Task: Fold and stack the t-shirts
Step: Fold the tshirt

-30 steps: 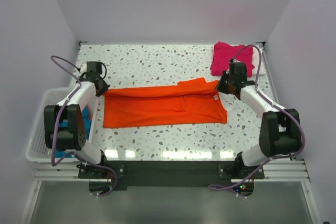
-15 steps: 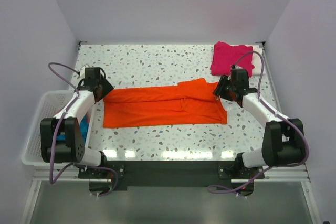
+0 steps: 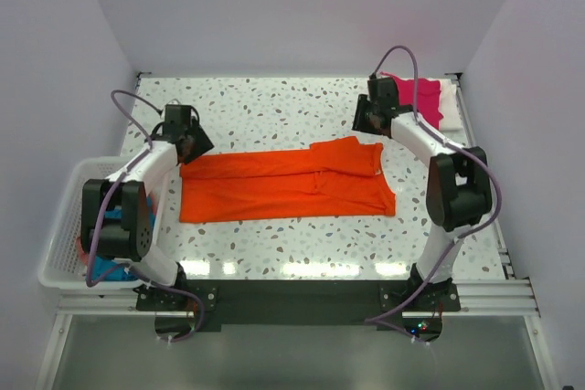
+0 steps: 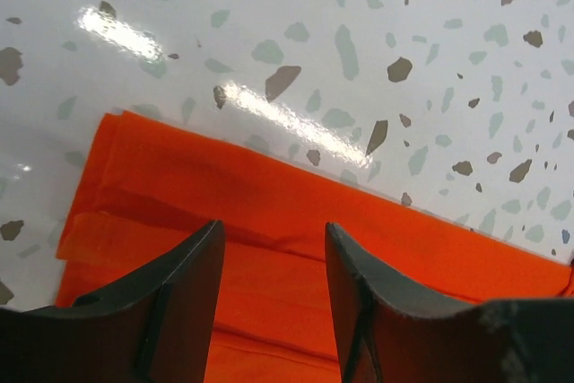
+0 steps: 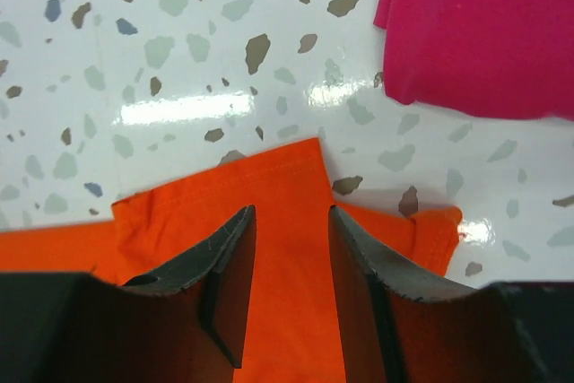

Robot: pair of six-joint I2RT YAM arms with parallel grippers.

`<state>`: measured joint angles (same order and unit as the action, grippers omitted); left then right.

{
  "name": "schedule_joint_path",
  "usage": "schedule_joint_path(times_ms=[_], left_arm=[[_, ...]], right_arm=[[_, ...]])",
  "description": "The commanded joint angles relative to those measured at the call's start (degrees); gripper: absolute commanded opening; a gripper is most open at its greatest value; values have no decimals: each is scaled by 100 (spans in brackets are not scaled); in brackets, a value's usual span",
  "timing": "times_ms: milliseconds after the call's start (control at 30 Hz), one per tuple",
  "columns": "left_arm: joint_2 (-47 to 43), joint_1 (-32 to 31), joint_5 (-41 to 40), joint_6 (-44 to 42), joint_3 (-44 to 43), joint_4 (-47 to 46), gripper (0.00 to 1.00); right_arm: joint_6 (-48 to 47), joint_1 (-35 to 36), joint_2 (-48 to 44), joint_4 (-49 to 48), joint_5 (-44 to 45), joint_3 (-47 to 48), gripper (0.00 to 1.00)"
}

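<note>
left gripper (image 4: 272, 232), right gripper (image 5: 290, 214): jaws open and empty, the right backed off toward 12 o'clock, the left moved toward 3 o'clock | orange t-shirt (image 3: 283, 184): released, lying table-centre, folded lengthwise | magenta t-shirt (image 3: 416, 102): folded at 1 o'clock | judged next: cross-fold

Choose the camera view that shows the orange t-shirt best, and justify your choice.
Top external: the orange t-shirt lies whole in view, folded into a long strip. The left wrist view shows only one end; the right wrist view shows only the other.
</note>
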<state>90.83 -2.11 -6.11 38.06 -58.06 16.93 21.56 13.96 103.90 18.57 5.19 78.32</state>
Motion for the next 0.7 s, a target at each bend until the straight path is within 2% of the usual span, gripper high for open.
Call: schedule_joint_path(times_ms=[0, 200, 500, 600, 667], left_arm=[[145, -254, 215, -159, -276, -67, 53], [146, -536, 373, -220, -364, 21, 53], [-29, -554, 532, -317, -241, 56, 52], [-117, -554, 584, -326, -197, 48, 52], [-170, -554, 585, -317, -144, 47, 52]], right_arm=[[-152, -24, 604, 288, 237, 656, 41], [-126, 28, 1316, 367, 210, 1123, 41], [-91, 116, 1722, 236, 237, 1045, 39], [-64, 125, 1730, 156, 211, 983, 33], [-47, 116, 1678, 121, 149, 957, 20]])
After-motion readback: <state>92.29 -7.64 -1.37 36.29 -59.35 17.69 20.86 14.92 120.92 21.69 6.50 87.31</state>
